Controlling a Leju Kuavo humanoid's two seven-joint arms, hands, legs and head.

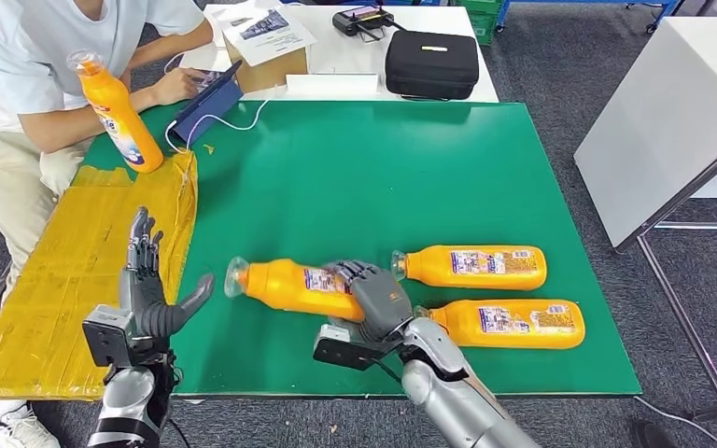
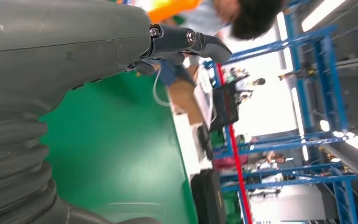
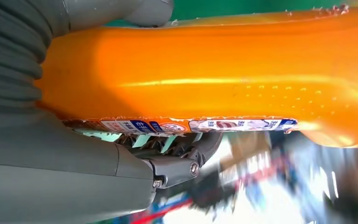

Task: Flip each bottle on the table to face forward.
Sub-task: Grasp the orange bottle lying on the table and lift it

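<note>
Head view showed the right robot hand [image 1: 373, 294] wrapped over the body of an orange plastic bottle with a clear cap [image 1: 291, 287], which was held on its side above the front of the green mat-covered surface [image 1: 355, 177], cap pointing to the robot's left. From the right wrist view the same bottle [image 3: 205, 70] sat clamped between the thick thumb and the darker fingers [image 3: 186, 163], with the label edge just at the fingers. The left robot hand [image 1: 149, 289] hovered off to the side above the yellow sheet [image 1: 65, 280], its fingers spread and holding nothing.

Just right of the held bottle lay a second orange bottle with a printed label [image 1: 509, 323], and just behind it a third of the same kind [image 1: 474, 267], both on their sides with labels showing. Further back, a fourth orange bottle stood upright near a person in a white shirt at the far left corner, beside a blue tablet [image 1: 207, 105].

The bottle looked full, so probably fairly heavy, with stiff but smooth, glossy walls that could slip while rolling. A grip across the wide middle of the body, as here, seemed the safest place; the tapered neck would likely offer less hold.
</note>
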